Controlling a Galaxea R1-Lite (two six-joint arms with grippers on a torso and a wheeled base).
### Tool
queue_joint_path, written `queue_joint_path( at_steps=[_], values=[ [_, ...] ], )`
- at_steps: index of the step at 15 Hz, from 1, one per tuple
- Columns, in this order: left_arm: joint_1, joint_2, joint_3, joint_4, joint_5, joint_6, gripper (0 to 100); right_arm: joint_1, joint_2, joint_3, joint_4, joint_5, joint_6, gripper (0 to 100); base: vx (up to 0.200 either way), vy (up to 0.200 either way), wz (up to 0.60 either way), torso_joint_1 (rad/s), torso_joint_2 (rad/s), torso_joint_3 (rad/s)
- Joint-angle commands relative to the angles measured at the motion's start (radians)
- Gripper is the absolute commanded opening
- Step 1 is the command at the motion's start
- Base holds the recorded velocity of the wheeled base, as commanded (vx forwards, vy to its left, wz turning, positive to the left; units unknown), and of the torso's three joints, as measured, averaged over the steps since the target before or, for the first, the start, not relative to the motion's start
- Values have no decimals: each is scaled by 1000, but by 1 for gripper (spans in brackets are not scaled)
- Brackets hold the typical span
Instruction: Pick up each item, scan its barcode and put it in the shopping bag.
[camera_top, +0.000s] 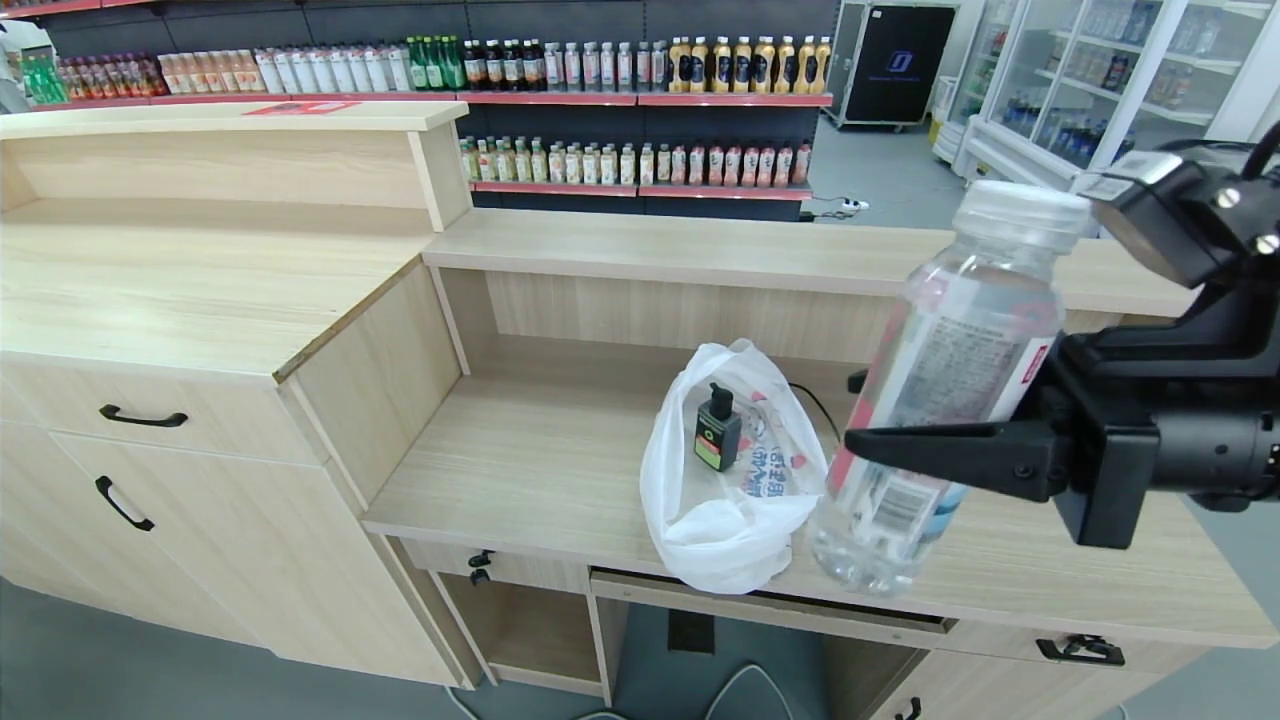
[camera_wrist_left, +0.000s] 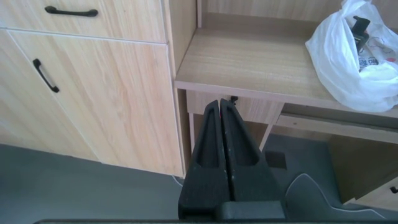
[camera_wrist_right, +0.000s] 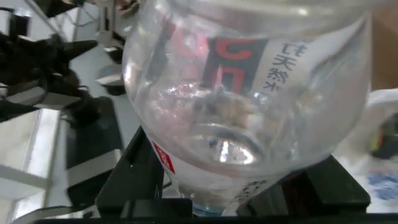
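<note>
A clear water bottle with a white cap and a red and white label hangs tilted above the counter's right part, close to the head camera. My right gripper is shut on its middle; in the right wrist view the bottle's neck and shoulder loom just in front of the lens. The white plastic shopping bag stands open on the lower counter, left of the bottle, with a black and green pump bottle upright inside it. My left gripper is shut, low in front of the counter's edge, holding nothing.
The lower wooden counter has free room left of the bag. A taller cabinet with drawers stands on the left. Behind the counter wall are shelves of bottled drinks and glass fridges.
</note>
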Motion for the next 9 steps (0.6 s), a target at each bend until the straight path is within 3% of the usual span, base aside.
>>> queue_joint_path(
  at_steps=[1,4,5,9],
  values=[
    [0,0,0,0,0,0,0,-261,-41,42,-4,1,-162,0,0,0,0,0,0,0],
    [0,0,0,0,0,0,0,-718,48,139,-101,1,-452,0,0,0,0,0,0,0],
    [0,0,0,0,0,0,0,-830,86,166,-155,3,-543,0,0,0,0,0,0,0],
    [0,0,0,0,0,0,0,-1008,205,174,-365,1,-609,0,0,0,0,0,0,0]
  ],
)
